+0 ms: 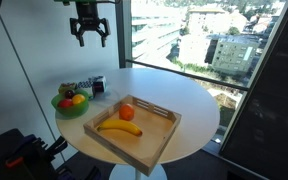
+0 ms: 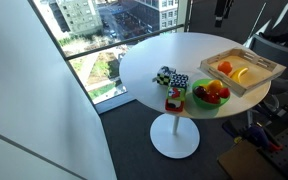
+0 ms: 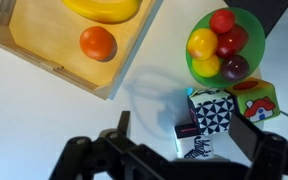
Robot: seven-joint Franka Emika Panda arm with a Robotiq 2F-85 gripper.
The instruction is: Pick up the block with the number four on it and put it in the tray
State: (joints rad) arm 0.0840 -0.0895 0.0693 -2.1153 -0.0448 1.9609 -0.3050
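Note:
The block (image 3: 190, 137), a small black cube with a white zebra-striped panel, sits on the white table beside a similar cube with a black-and-white triangle pattern (image 3: 214, 108). In an exterior view the cubes (image 1: 95, 86) show as a small cluster behind the bowl. The light-wood tray (image 1: 156, 135) holds a banana and a round orange fruit; it shows in both exterior views (image 2: 266, 66) and in the wrist view (image 3: 44, 50). My gripper (image 1: 89, 42) hangs high above the table, open and empty. In the wrist view its fingers (image 3: 186, 130) frame the cubes far below.
A green fruit bowl (image 3: 196, 66) with several fruits stands next to the cubes, between them and the tray. A colourful toy cube (image 3: 254, 99) lies beside the bowl. The round white table (image 1: 189, 100) stands by a large window.

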